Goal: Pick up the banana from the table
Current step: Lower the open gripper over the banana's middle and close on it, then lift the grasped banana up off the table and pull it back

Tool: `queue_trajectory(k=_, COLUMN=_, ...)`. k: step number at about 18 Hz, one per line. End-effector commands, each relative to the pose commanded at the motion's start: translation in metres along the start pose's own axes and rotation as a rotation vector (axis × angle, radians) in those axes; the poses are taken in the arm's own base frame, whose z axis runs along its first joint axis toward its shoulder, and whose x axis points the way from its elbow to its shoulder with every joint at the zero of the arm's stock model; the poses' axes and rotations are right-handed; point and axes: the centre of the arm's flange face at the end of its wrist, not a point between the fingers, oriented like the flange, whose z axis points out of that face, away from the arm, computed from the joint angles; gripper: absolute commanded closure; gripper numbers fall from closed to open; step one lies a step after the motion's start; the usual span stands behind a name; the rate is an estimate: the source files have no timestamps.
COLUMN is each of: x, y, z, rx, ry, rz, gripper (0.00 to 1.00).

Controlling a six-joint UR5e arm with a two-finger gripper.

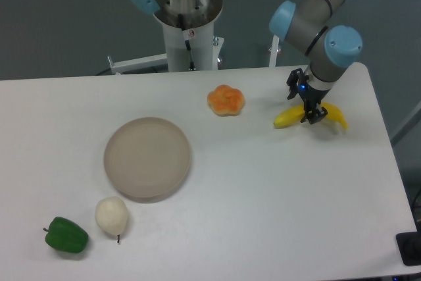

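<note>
The yellow banana lies on the white table at the far right. Its two ends stick out on either side of my gripper. The gripper points straight down over the banana's middle, with its dark fingers down around it and closed against its sides. The banana's middle is hidden behind the fingers. The banana sits at table level with its shadow right under it.
An orange lumpy fruit lies left of the banana. A round tan plate sits left of centre. A white bulb-shaped item and a green pepper lie at the front left. The table's right edge is close to the banana.
</note>
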Motion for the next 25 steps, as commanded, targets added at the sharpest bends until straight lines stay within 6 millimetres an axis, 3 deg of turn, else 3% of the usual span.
queue_trajectory(k=7, x=-0.024, y=0.009, z=-0.040, rx=-0.037, ry=-0.072, rz=-0.021, gripper=0.84)
queue_trajectory(k=9, x=-0.035, y=0.008, z=-0.059, rx=-0.052, ry=-0.107, rz=-0.049, gripper=0.84)
queue_trajectory(k=12, x=-0.066, y=-0.017, z=-0.083, rx=-0.054, ry=-0.169, rz=-0.139, gripper=0.84)
queue_trajectory(k=14, x=-0.092, y=-0.025, z=-0.082, rx=-0.048, ry=-0.185, rz=-0.203, gripper=0.86)
queue_trajectory(k=19, x=-0.146, y=-0.059, z=-0.109, rx=-0.024, ry=-0.156, rz=-0.322, gripper=0.87)
queue_trajectory(k=25, x=-0.172, y=-0.081, z=-0.122, rx=-0.019, ry=-0.165, rz=-0.350, gripper=0.88)
